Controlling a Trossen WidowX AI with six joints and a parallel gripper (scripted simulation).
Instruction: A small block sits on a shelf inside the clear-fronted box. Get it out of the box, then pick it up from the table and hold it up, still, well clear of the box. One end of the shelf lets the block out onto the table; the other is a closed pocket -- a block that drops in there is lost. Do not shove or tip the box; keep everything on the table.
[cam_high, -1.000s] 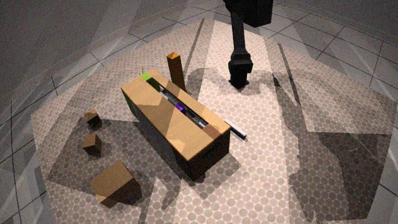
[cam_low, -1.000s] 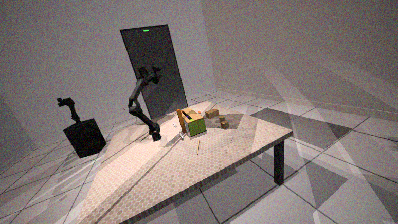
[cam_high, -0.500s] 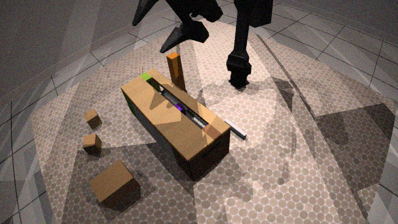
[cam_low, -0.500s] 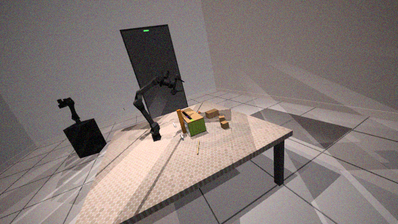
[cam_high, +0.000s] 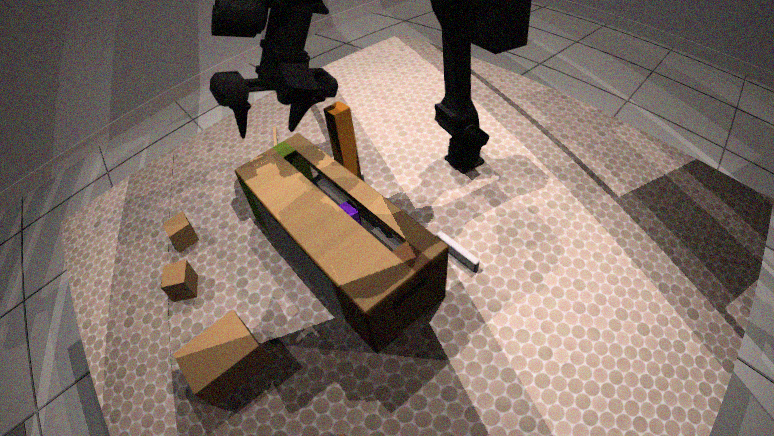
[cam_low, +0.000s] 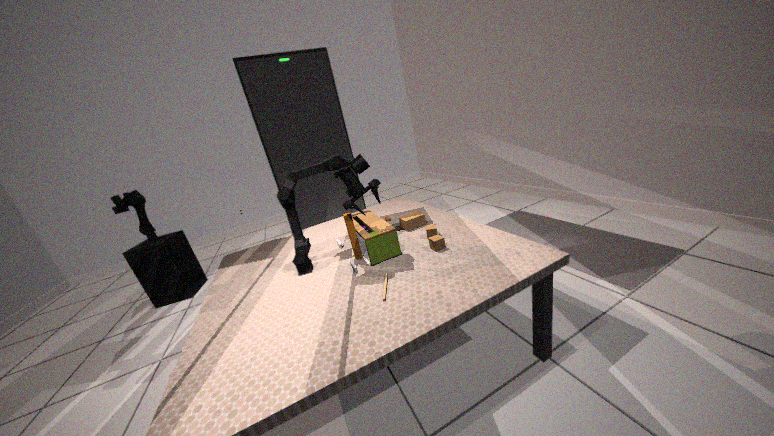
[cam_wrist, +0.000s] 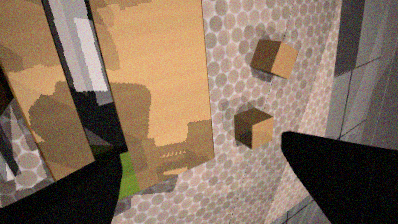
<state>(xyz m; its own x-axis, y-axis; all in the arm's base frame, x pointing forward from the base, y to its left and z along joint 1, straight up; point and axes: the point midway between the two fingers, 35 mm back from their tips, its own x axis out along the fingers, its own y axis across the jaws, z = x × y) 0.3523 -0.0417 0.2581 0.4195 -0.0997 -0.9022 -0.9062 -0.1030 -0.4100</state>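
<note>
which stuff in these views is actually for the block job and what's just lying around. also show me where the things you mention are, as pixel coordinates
For the job:
- purple block (cam_high: 349, 211), inside the box
- slotted box (cam_high: 303, 216) (cam_low: 385, 248) (cam_wrist: 165, 65)
- open gripper (cam_high: 268, 132) (cam_low: 363, 205) (cam_wrist: 203, 151)

Apparently just lying about:
- two small wooden cubes (cam_high: 180, 281) (cam_low: 437, 242) (cam_wrist: 254, 128)
- larger wooden block (cam_high: 222, 352) (cam_low: 412, 220)
- thin stick (cam_low: 385, 287)

Unclear: orange post (cam_high: 346, 138) (cam_low: 352, 235)

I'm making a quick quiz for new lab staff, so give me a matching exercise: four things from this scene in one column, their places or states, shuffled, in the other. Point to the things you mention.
1. small purple block (cam_high: 349, 211)
2. black gripper (cam_high: 268, 131) (cam_low: 361, 204)
3. tall orange post (cam_high: 346, 140) (cam_low: 353, 236)
4. white bar (cam_high: 459, 252)

A. lying on the table
B. open, nothing between its fingers
C. inside the long wooden box (cam_high: 319, 216) (cam_low: 384, 248) (cam_wrist: 165, 65), seen through its top slot
D. standing upright beside the box

Pairs: 1-C, 2-B, 3-D, 4-A
</note>
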